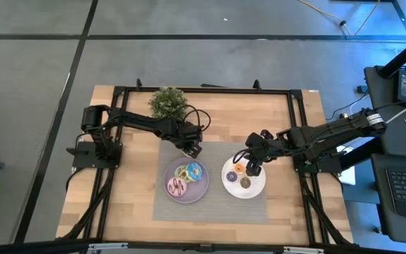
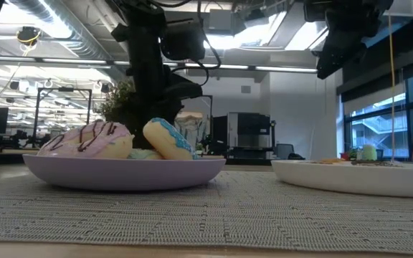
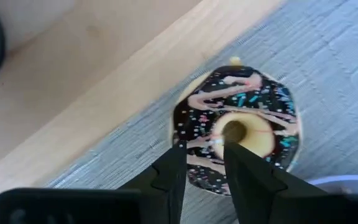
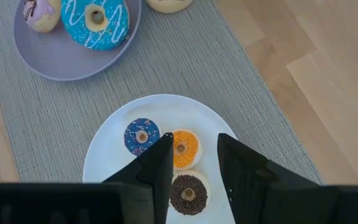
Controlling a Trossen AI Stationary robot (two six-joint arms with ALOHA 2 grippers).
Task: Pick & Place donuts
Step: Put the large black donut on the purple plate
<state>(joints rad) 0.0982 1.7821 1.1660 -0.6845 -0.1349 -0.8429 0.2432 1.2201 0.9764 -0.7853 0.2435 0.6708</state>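
A dark brown donut [image 3: 241,99] with pink drizzle and sprinkles is over the grey mat's [image 1: 210,208] far left part, with my left gripper [image 3: 205,148] shut on it. The lilac plate [image 1: 201,194] beside it holds a pink donut [image 1: 177,187], a blue donut [image 1: 195,170] and a green donut [image 1: 182,173]. My right gripper [image 4: 194,140] hangs open above the white plate [image 4: 104,155]. That plate holds a small blue donut [image 4: 142,135], an orange donut [image 4: 185,148] and a brown donut [image 4: 188,194]. My left gripper has one finger [image 3: 235,155] in the dark brown donut's hole and the other [image 3: 176,162] outside its rim, pinching the ring's near wall [image 3: 201,140] between them. The fingers come from above, pointing steeply down. Whether the donut is clear of the mat I cannot tell.
A green potted plant [image 1: 168,102] stands at the table's far edge behind my left arm. Bare wooden tabletop [image 1: 129,176] lies left of the mat and also to its right. A black frame [image 1: 298,127] runs round the table.
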